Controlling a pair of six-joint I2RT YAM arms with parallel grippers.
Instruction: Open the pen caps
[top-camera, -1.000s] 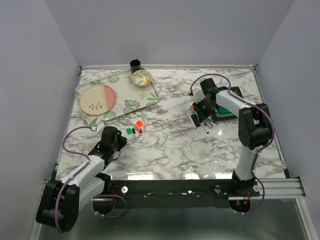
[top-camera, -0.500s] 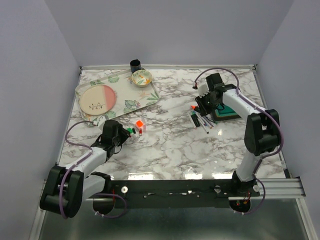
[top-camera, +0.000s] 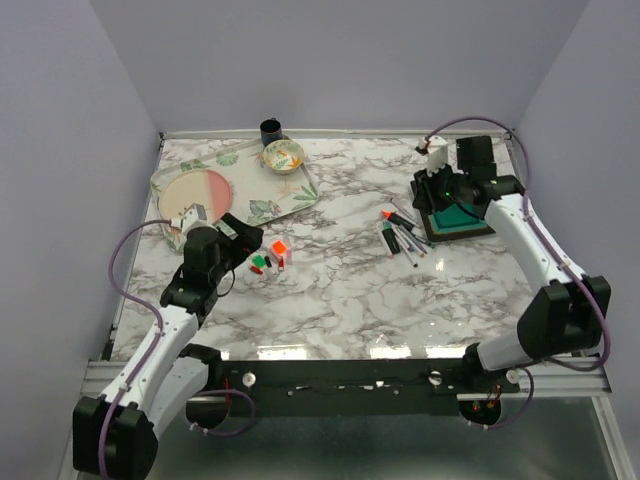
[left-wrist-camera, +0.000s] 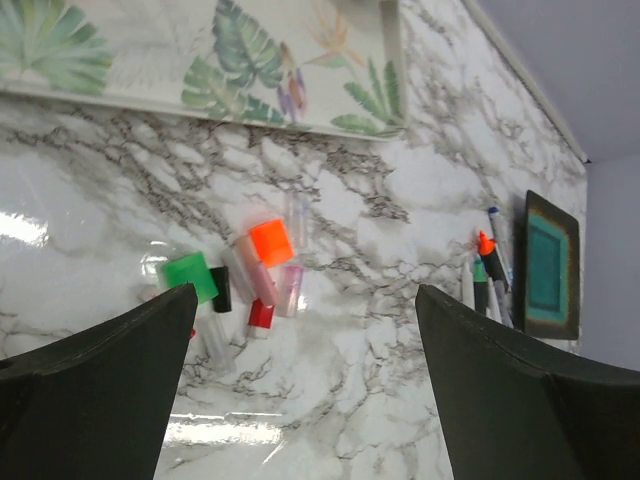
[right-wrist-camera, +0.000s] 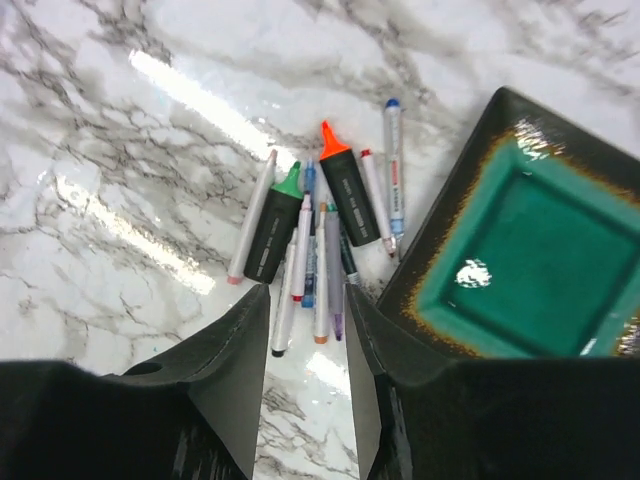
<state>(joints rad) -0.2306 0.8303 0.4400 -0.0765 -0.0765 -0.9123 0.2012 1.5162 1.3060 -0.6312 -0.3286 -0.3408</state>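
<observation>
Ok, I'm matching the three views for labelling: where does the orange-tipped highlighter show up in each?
Top external: the orange-tipped highlighter right of centre, at the pen cluster's upper left, left of the green dish.
Left wrist: highlighter far right, mid height, left of the dish.
Right wrist: highlighter at centre, tip up, left of the dish.
Shared landmark: the green dish.

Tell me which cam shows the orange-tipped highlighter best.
Right wrist: the orange-tipped highlighter is close and sharp, uncapped, lying among the pens. Top external shows it small; left wrist shows only a tiny sliver at the far right.
</observation>
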